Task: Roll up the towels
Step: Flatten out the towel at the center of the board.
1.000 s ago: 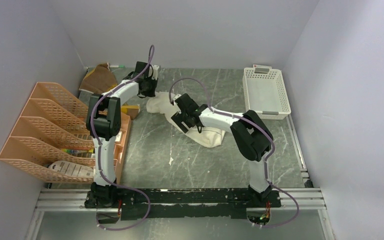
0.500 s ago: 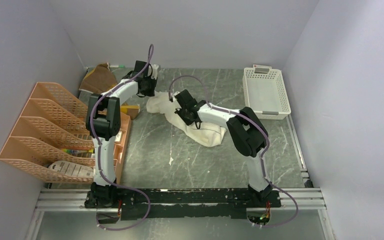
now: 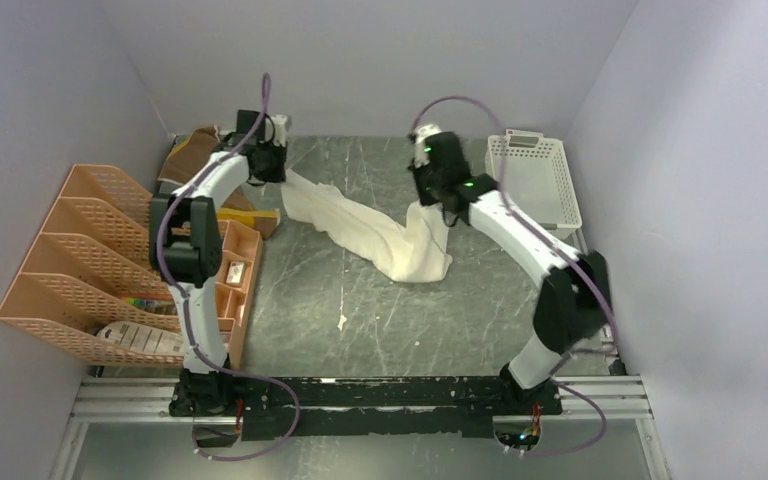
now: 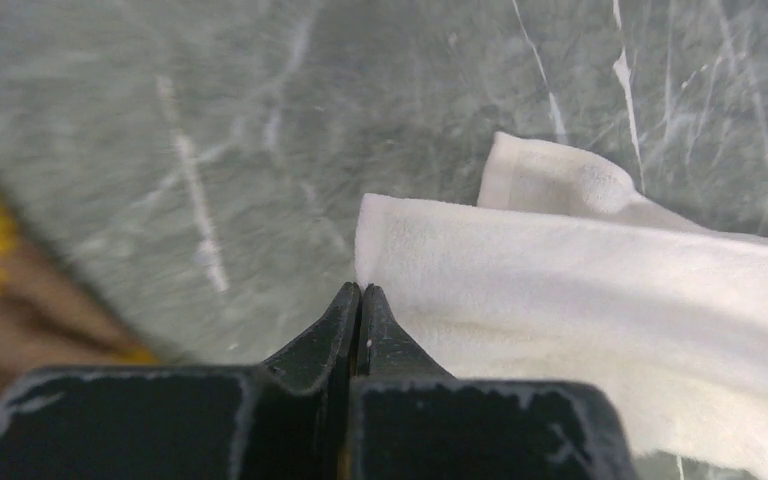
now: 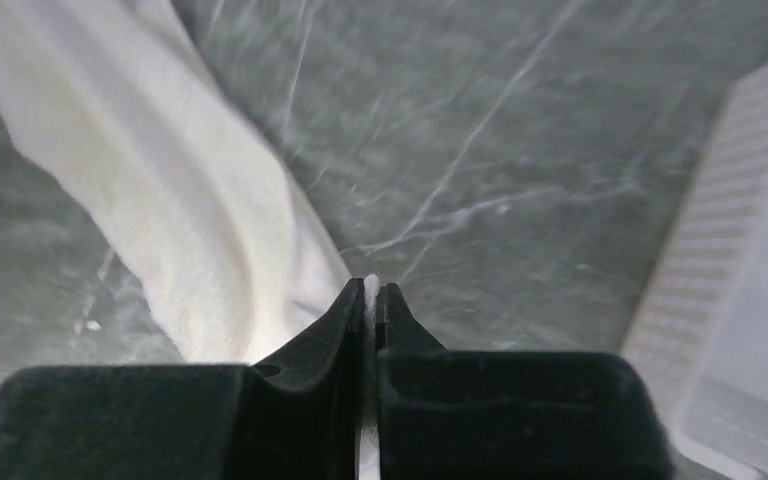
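My left pincer [image 4: 360, 292] is clamped on a corner of the cream-white cloth towel [image 4: 580, 300], jaws pressed together with only the very edge of the cloth between the tips. My right pincer [image 5: 370, 288] is closed too, with a thin sliver of the same towel showing between its jaws.

The right one sits just beside the white slotted plastic basket [image 3: 532, 185], on the basket's left. The left one is well away from the basket, towards the far left of the grey marbled surface [image 3: 360, 330]. Between them the towel runs in a sagging V, raised at both ends. Its bunched middle rests on the surface, nearer to me than the basket. The brown cloth towel with mustard-yellow patches [image 3: 200, 152] lies just beyond my left pincer, further again from the basket.

I judge this to be the spreading step, with no rolling begun. Both holds look shallow, so pulling the ends wider could tug a corner free and drop the cloth in a heap. The towel looks folded along its length, so laying it down as it is could leave creases and give a crooked roll. Swinging my right pincer outward could knock the basket.
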`<state>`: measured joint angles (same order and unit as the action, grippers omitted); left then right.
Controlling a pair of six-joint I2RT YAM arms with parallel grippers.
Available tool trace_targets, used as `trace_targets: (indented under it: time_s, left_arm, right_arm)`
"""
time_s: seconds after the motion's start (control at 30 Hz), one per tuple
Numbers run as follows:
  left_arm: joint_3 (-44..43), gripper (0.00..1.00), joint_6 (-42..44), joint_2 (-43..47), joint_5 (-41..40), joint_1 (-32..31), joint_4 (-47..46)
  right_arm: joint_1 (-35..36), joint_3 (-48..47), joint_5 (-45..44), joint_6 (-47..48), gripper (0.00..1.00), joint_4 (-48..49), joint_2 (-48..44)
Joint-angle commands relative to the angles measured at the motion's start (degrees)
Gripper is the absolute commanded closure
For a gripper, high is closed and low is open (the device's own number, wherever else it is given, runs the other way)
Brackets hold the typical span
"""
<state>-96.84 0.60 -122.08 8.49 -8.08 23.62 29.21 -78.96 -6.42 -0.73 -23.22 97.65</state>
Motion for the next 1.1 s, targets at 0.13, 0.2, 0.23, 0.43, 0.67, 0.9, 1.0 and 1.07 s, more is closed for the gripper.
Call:
trace_targets:
  time_s: [0.13,0.2,0.23,0.43,0.67,0.9,1.0,1.07]
  left_arm:
    - [3.0,0.93,-2.58,17.28,1.85,5.96,-0.21]
    - [5.15,0.93,-4.07,22.11,1.72,7.02,-1.57]
    - [6.3,0.93,-4.76,24.82,1.72,7.57,-2.81]
    - [9.69,0.93,-7.01,42.8,3.78,9.36,-4.39]
    - [20.02,0.93,-5.43,61.65,15.84,9.35,-3.22]
    - [30.53,0.93,-4.94,72.43,19.02,9.39,-1.54]
    - [33.21,0.93,-5.73,70.36,20.46,9.39,-1.63]
    - [35.62,0.93,-6.89,67.07,20.66,9.39,-3.61]
  right_arm:
    - [-10.5,7.5,-1.24,-10.07,1.0,6.3,-20.82]
    - [-12.21,9.66,-4.38,-12.03,1.0,8.69,-26.44]
    - [-12.68,10.23,-6.99,-12.39,1.0,9.44,-28.18]
    - [-12.94,4.93,-11.99,-14.04,1.0,5.22,-35.2]
    - [-12.95,4.31,-11.21,-15.46,1.0,1.95,-46.92]
    - [-12.95,6.07,-10.5,-15.18,1.0,-2.8,-50.46]
    - [-12.95,7.61,-9.01,-16.84,1.0,-2.41,-46.13]
    - [-12.95,9.02,-8.49,-17.9,1.0,-0.07,-42.83]
